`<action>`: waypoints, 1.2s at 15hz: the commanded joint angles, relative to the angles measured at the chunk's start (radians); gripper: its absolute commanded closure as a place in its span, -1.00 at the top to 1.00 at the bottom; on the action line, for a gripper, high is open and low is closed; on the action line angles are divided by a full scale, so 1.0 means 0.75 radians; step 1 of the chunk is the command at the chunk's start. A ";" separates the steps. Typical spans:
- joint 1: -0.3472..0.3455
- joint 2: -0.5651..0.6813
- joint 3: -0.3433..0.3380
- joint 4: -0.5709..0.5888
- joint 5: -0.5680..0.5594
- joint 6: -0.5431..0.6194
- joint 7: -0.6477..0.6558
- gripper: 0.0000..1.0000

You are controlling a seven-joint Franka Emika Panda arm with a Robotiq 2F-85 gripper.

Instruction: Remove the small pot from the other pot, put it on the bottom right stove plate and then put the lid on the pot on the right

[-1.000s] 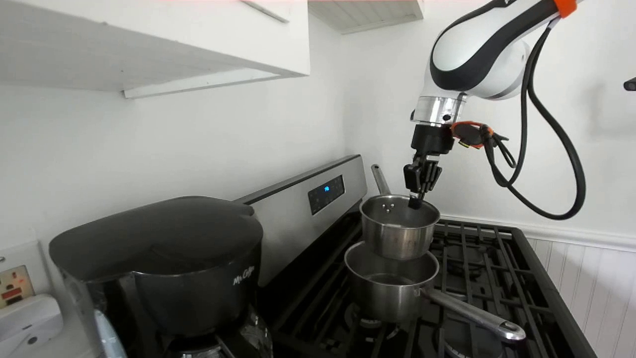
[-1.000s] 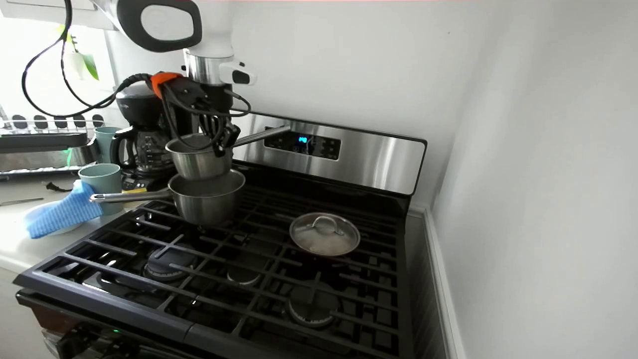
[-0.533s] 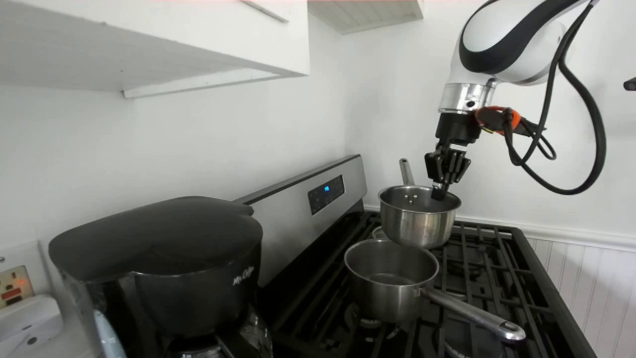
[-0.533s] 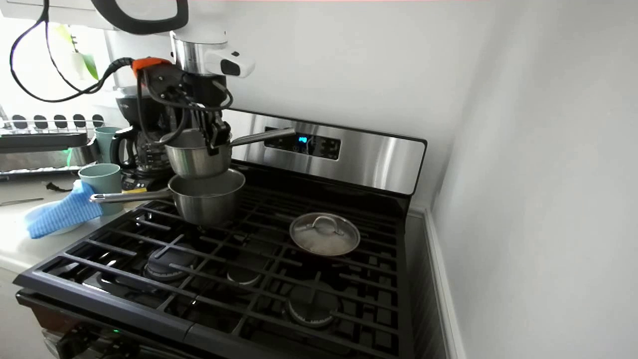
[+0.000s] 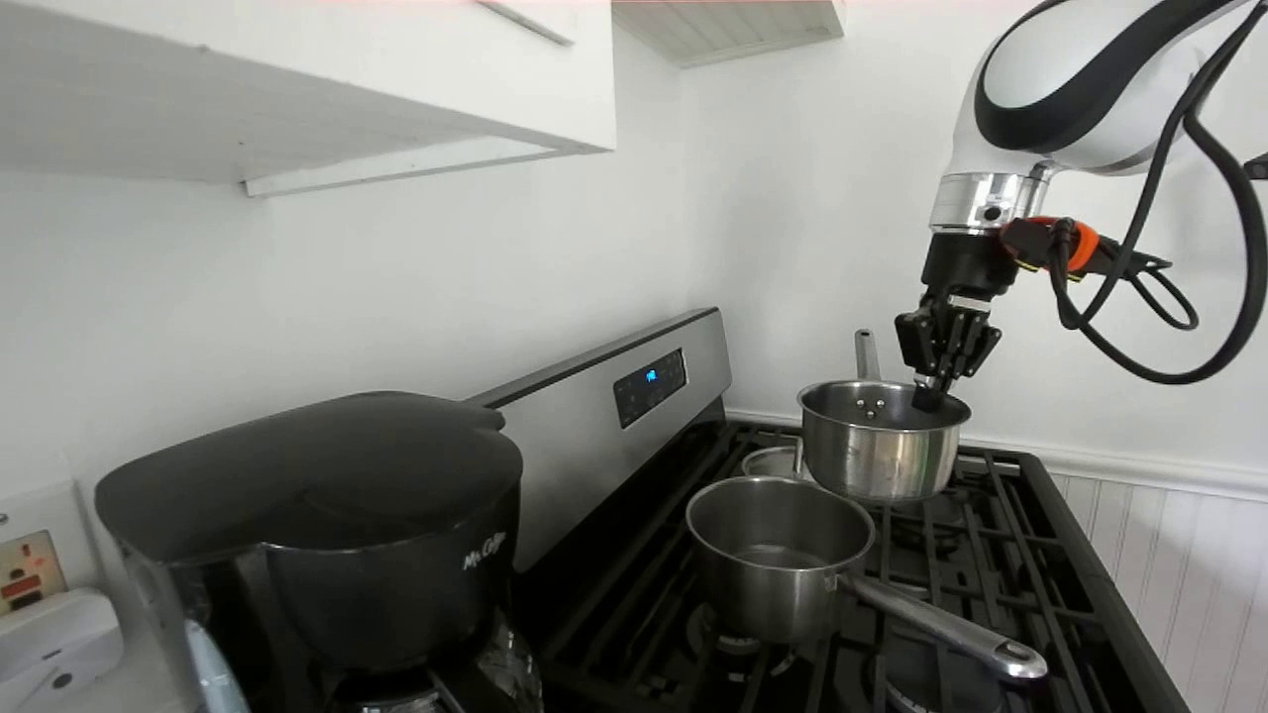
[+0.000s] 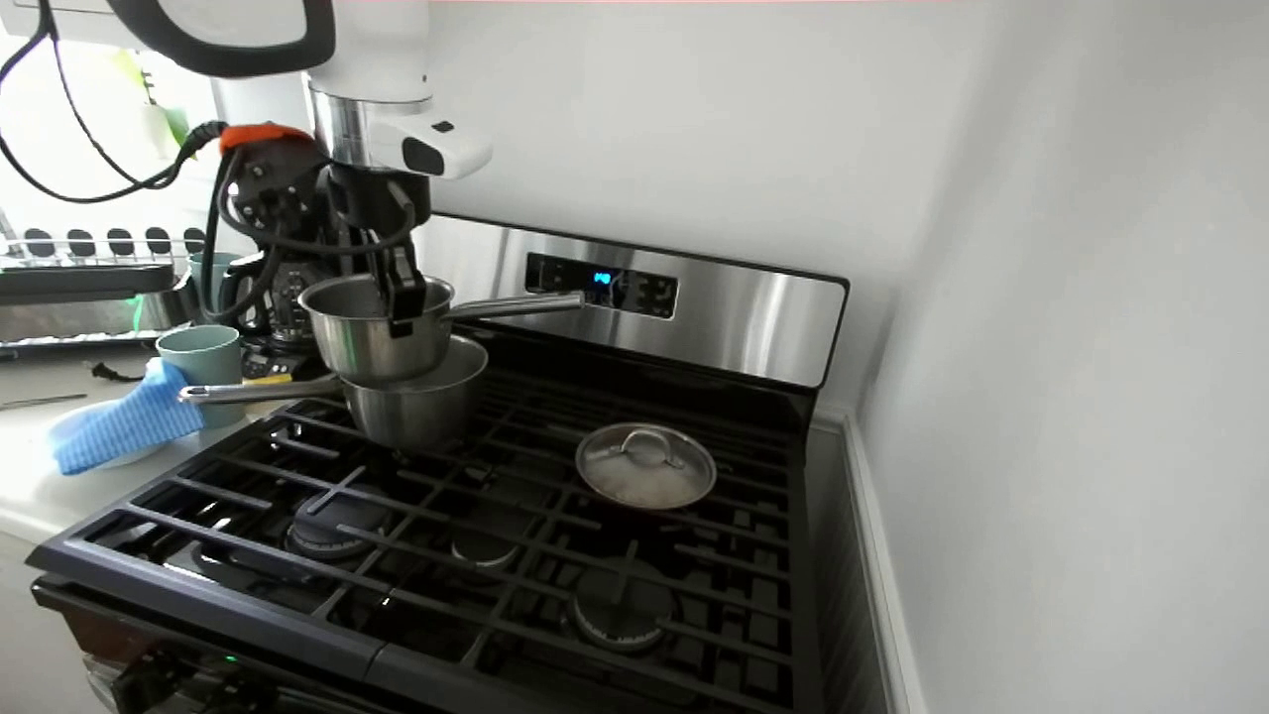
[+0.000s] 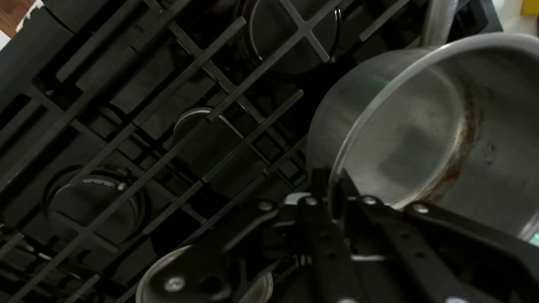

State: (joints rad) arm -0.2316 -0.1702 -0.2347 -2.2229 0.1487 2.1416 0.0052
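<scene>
The small steel pot hangs in the air, roughly level, above the stove. In an exterior view it overlaps the back of the other pot. That larger pot stands on the grate, with only its handle showing in the wrist view. My gripper is shut on the small pot's rim, one finger inside and one outside. The wrist view shows the fingers round the small pot's rim. The steel lid lies on the grate at the back right. The bottom right stove plate is bare.
A black coffee maker stands beside the stove. The control panel rises behind the grate. A white wall borders the stove's right side. A green cup and a blue cloth sit on the counter.
The small pot in my gripper has moved away from above the larger pot, rightward in an exterior view. It rose slightly, then sank. The larger pot and lid stayed put.
</scene>
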 commanded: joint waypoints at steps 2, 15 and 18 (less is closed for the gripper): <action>0.007 0.016 0.001 0.004 -0.001 -0.002 0.000 -0.96; -0.131 0.248 -0.137 0.195 0.013 0.103 0.260 -0.96; -0.167 0.308 -0.172 0.225 0.034 0.106 0.215 -0.96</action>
State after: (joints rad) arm -0.3342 0.0144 -0.3475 -2.1022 0.1521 2.2121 0.1863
